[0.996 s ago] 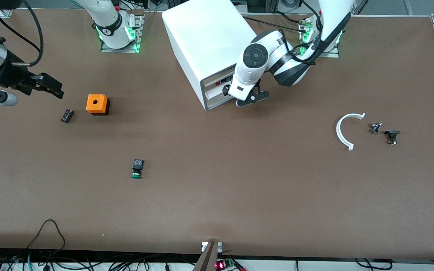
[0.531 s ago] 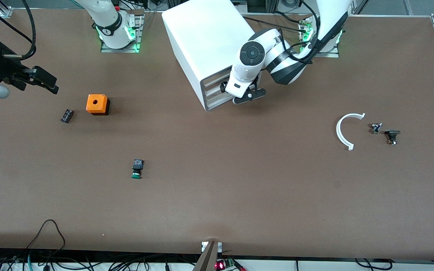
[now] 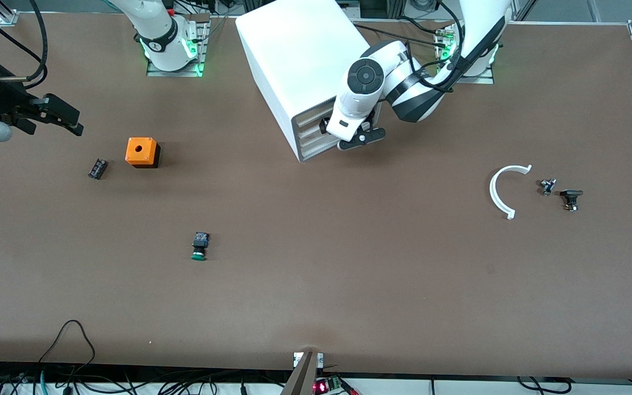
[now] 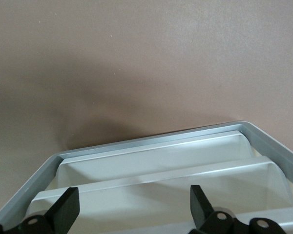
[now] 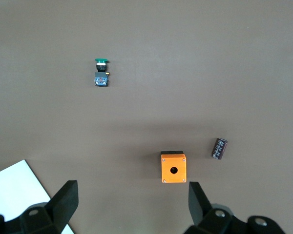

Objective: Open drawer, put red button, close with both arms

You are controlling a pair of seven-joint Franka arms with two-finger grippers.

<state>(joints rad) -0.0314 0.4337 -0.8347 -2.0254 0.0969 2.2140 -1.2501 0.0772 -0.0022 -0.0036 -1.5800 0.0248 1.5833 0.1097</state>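
Note:
The white drawer cabinet [image 3: 294, 55] stands between the arm bases, and its drawers [image 3: 310, 134] sit flush in the grey front frame. The red button is hidden. My left gripper [image 3: 347, 136] is open and empty, right against the drawer front. The left wrist view shows its fingertips [image 4: 67, 208] spread wide over the closed drawer faces [image 4: 161, 161]. My right gripper [image 3: 66, 119] is open and empty. It hangs in the air over bare table at the right arm's end, and it shows in the right wrist view [image 5: 131, 204].
An orange box [image 3: 141, 152] with a round hole and a small black component [image 3: 97, 168] lie near the right gripper. A green-capped button [image 3: 199, 245] lies nearer the front camera. A white curved piece [image 3: 505, 189] and two small parts [image 3: 547, 186] lie toward the left arm's end.
The drawer stood slightly open with something red inside; the left gripper has pressed in toward the cabinet and the drawer is now flush. The right gripper has risen slightly.

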